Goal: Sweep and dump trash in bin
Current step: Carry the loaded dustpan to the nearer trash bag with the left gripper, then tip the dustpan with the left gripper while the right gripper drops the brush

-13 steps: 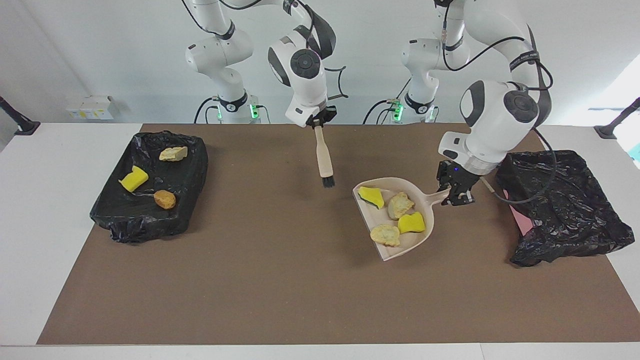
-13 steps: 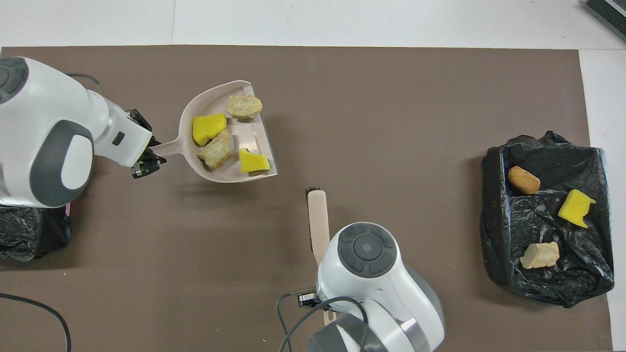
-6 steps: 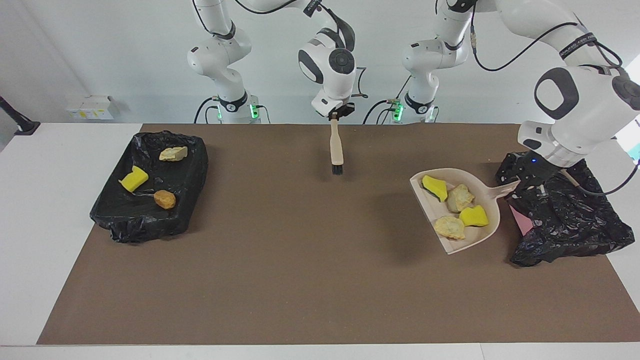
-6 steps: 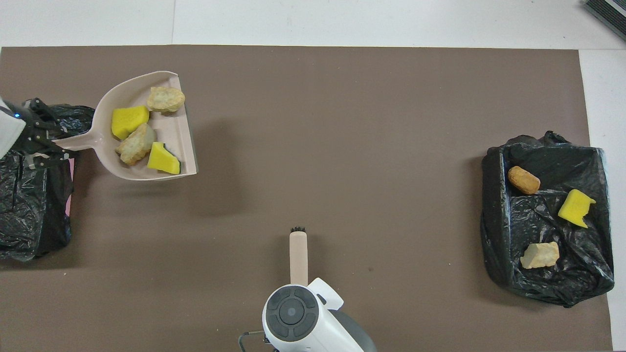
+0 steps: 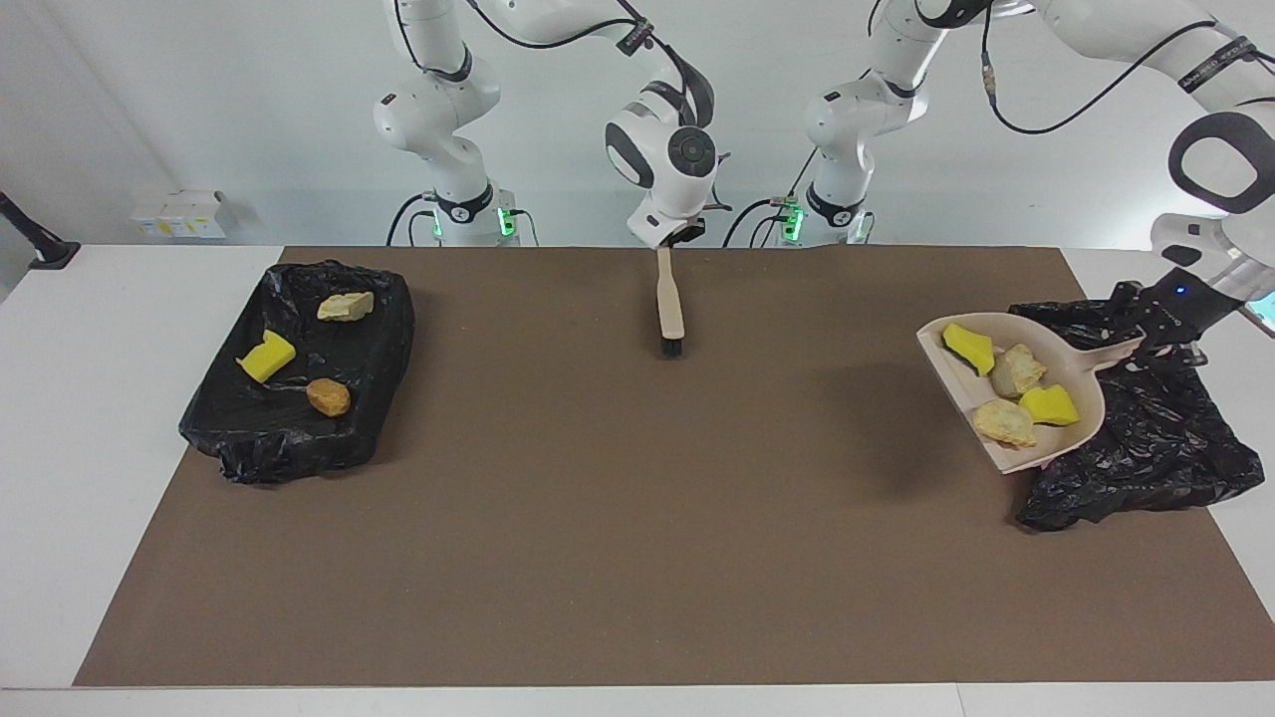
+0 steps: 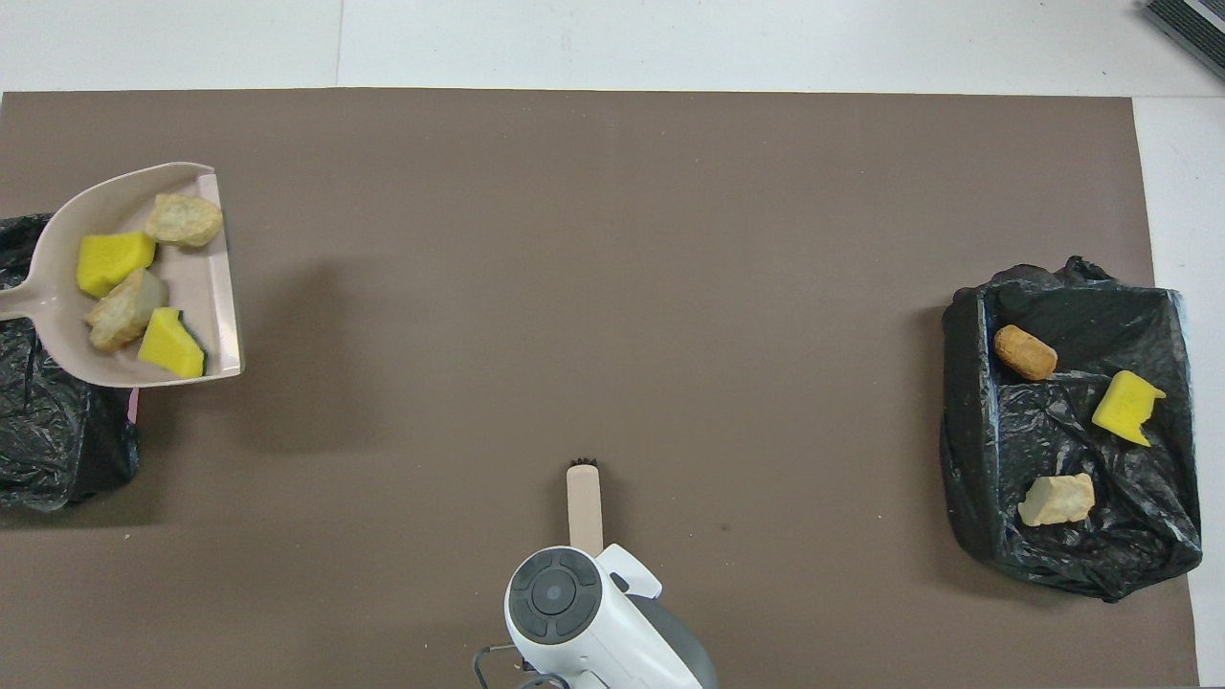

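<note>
The bin (image 5: 1146, 438), a crumpled black bag at the left arm's end of the table, lay directly under the left gripper (image 5: 1160, 324), which was clamped on the handle of the beige dustpan (image 5: 1071, 438). The pan's long axis ran from that gripper out toward the table's middle. In it sat four trash pieces (image 5: 1011, 383), yellow wedges and tan lumps. The right gripper (image 5: 675, 237), clamped on the brush (image 5: 668, 304), waited mid-table.

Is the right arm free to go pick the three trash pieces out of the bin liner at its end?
Probably not as things stand. The right gripper is shut on the brush, so it has no free fingers. The path itself looks open: the trash pieces lie uncovered on the black bin liner.
</note>
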`<control>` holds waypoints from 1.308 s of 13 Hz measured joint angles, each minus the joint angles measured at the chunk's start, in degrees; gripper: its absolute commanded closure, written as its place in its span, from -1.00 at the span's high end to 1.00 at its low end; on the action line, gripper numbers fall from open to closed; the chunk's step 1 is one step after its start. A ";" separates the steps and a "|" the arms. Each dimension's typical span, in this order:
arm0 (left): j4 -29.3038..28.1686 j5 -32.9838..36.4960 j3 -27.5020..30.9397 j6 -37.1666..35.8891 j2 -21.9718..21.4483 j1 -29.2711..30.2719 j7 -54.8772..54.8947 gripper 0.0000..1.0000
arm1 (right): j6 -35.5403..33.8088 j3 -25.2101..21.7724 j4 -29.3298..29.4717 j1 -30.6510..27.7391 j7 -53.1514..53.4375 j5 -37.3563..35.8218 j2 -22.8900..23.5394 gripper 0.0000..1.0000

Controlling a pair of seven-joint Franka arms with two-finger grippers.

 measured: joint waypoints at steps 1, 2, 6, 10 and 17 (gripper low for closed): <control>0.14 1.05 0.07 0.29 0.03 1.96 3.34 -1.00 | 0.01 -0.02 0.00 -0.02 -0.70 0.60 0.00 -0.50; 0.20 1.69 0.12 1.17 0.13 4.16 6.93 -1.00 | 0.01 -0.06 0.00 -0.08 -1.72 0.79 0.00 -0.33; 0.19 6.35 0.25 9.60 1.96 10.82 18.01 -1.00 | 0.23 -0.24 -0.01 -0.29 -2.63 0.87 0.00 -0.11; 0.07 14.74 0.24 13.97 2.55 11.05 12.56 -1.00 | 0.96 -0.64 0.74 -2.60 -2.69 0.87 0.09 0.53; -3.64 44.92 -0.66 14.91 -1.25 4.97 -8.17 -1.00 | -3.32 -1.25 4.29 -17.93 -8.34 -0.50 -7.21 1.00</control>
